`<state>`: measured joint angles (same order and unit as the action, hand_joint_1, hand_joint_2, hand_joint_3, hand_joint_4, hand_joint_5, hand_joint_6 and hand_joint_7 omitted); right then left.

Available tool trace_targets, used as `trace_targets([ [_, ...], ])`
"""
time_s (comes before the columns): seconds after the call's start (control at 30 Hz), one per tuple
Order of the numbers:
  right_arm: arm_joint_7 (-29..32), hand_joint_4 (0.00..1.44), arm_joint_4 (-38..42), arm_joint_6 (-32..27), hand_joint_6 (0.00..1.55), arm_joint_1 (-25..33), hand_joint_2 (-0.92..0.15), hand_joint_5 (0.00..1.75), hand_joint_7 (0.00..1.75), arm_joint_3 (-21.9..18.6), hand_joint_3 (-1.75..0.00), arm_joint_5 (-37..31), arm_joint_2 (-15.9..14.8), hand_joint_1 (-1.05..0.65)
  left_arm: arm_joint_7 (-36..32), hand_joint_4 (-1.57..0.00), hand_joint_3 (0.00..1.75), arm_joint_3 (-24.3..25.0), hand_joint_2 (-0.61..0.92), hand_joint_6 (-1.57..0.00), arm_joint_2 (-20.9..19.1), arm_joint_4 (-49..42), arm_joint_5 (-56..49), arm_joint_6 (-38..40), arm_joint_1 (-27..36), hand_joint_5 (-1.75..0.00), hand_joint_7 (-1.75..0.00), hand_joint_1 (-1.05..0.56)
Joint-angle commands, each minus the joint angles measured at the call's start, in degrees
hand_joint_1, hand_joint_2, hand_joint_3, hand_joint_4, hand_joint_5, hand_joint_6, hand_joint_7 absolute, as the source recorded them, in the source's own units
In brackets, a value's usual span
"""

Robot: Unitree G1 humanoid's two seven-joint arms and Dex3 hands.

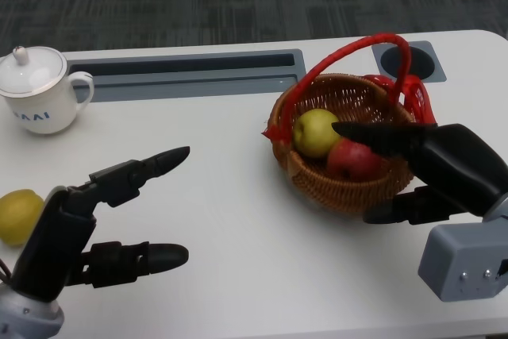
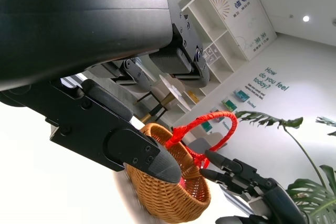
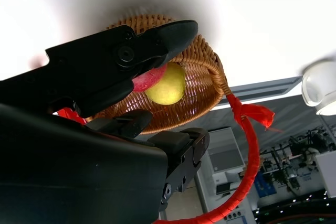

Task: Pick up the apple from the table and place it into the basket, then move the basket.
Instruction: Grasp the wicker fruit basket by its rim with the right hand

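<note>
A wicker basket (image 1: 317, 188) with a red handle (image 1: 349, 49) stands right of centre on the white table. A red apple (image 1: 353, 160) and a yellow-green apple (image 1: 316, 132) lie inside it. My right hand (image 1: 444, 168) holds nothing. Its upper fingers reach over the basket's near-right rim above the red apple, and its thumb lies outside the wall. The right wrist view shows both apples (image 3: 167, 86) in the basket (image 3: 199, 87) past my fingers (image 3: 121, 61). My left hand (image 1: 87, 220) hovers empty at the lower left, fingers apart. The left wrist view shows the basket (image 2: 168, 198) and my right hand (image 2: 247, 179).
A yellow fruit (image 1: 16, 216) lies at the table's left edge, beside my left hand. At the back left stands a white lidded cup (image 1: 36, 89). A grey recessed slot (image 1: 182, 73) and a round opening (image 1: 409, 59) run along the table's far side.
</note>
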<state>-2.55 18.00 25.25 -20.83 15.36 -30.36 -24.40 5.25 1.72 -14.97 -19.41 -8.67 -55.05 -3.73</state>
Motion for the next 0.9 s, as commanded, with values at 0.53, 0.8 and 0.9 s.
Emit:
trace_targets([
  [0.53, -1.7, 0.8, 28.1, -3.8, 0.66, -20.2, -0.83, 0.08, 0.06, 13.1, 0.0, -10.9, 6.3, -0.74, -0.1, -0.69, 0.0, 0.0, 0.8, -0.64, -0.6, 0.0, 0.4, 0.3, -0.3, 0.0, 0.0, -0.6],
  [0.8, -5.5, 1.09, 45.0, -8.0, 0.88, -29.3, -0.82, 0.35, 0.04, 20.1, 0.0, -14.6, 12.5, -0.62, -0.5, -0.68, 0.0, 0.2, 0.81, -0.63, -0.2, 0.1, 0.1, -0.2, -0.1, 0.0, 0.0, -0.61],
  [0.9, -4.5, 0.9, 49.0, -8.7, 1.01, -30.8, -0.78, 1.15, 0.03, 22.6, 0.0, -16.2, 13.9, -0.54, -0.5, -0.68, 0.0, 0.3, 0.81, -0.63, 0.0, 0.3, 0.2, -0.2, 0.0, 0.0, 0.0, -0.61],
])
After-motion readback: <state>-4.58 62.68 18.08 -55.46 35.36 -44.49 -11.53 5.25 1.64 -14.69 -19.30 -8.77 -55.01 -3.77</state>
